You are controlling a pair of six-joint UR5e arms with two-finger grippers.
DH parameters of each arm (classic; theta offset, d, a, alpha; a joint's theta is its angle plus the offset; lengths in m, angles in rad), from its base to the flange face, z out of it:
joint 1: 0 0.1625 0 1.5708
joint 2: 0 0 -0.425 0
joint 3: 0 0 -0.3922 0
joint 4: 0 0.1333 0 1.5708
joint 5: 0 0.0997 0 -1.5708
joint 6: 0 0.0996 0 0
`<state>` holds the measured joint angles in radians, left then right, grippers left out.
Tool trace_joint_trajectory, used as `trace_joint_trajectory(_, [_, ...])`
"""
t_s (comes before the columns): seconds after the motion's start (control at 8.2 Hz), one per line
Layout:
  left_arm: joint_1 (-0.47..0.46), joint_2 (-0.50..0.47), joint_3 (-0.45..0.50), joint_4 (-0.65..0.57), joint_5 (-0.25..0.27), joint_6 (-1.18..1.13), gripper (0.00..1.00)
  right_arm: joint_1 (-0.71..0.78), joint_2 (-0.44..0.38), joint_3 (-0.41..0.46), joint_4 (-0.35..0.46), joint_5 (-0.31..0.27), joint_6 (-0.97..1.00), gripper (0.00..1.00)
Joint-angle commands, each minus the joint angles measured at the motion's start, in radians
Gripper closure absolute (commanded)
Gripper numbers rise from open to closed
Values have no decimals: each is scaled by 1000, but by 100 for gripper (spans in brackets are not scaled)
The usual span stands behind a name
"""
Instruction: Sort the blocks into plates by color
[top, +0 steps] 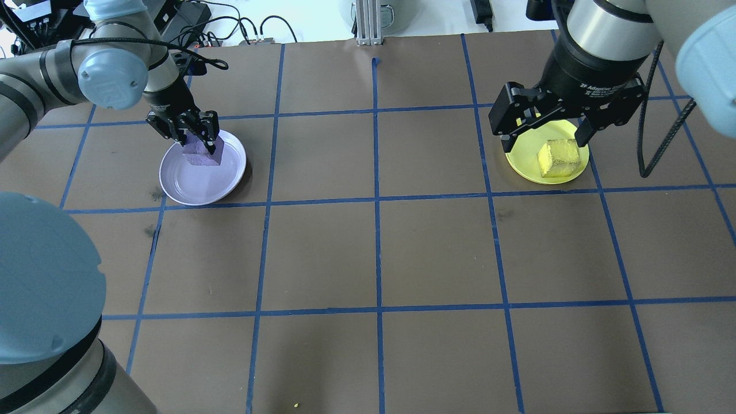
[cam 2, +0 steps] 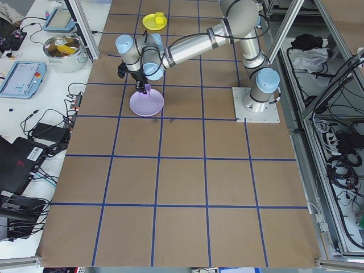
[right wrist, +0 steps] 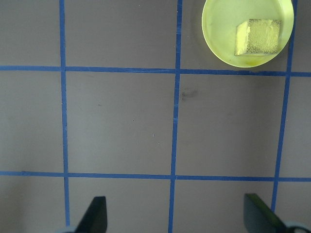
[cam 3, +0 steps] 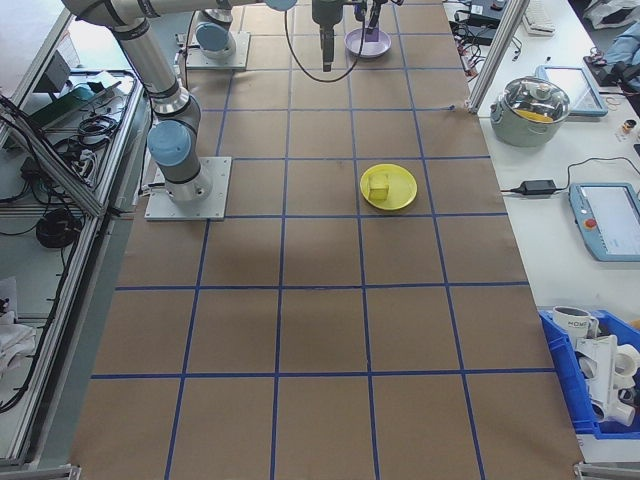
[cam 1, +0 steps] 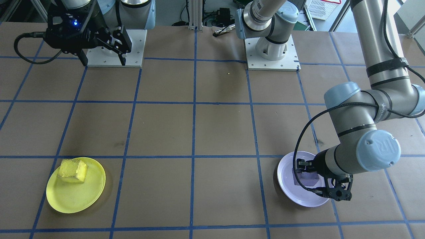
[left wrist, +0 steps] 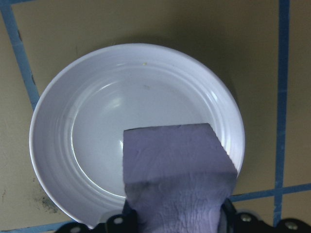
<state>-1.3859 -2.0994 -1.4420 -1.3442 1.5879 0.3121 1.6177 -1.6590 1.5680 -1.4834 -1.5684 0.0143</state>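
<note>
My left gripper (top: 198, 144) is opening to release the pale purple block (top: 202, 155) over the far side of the lavender plate (top: 192, 187). The left wrist view shows the block (left wrist: 177, 174) between the jaws, low above the plate (left wrist: 97, 145); I cannot tell whether it touches. The yellow block (top: 556, 157) lies in the yellow plate (top: 523, 164), also seen from the front as block (cam 1: 72, 170) and plate (cam 1: 73, 199). My right gripper (top: 543, 129) hangs open and empty, high above the table, its fingers (right wrist: 96, 213) wide apart.
Brown paper with a blue tape grid covers the table (top: 374, 253). The two arm bases (cam 1: 270, 49) stand at the robot's edge. A metal pot (cam 2: 65, 48) and tablets sit on a side bench, off the table.
</note>
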Motion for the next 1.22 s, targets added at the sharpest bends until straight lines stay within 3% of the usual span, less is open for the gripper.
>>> trace_joint_trajectory(0.0, [1, 1, 5, 31, 33, -8, 0, -1, -2, 1, 0, -2, 1, 0])
trace_joint_trajectory(0.37, [-2, 35, 8, 28, 37, -73, 0, 1, -8, 3, 9, -2, -2, 0])
trace_joint_trajectory(0.61, [-21, 131, 23, 8, 34, -123, 0, 4, -10, 3, 12, -5, -2, 0])
trace_joint_trajectory(1.1, [-209, 324, 22, -121, 21, -375, 0, 1, -5, 3, 8, -7, -2, 0])
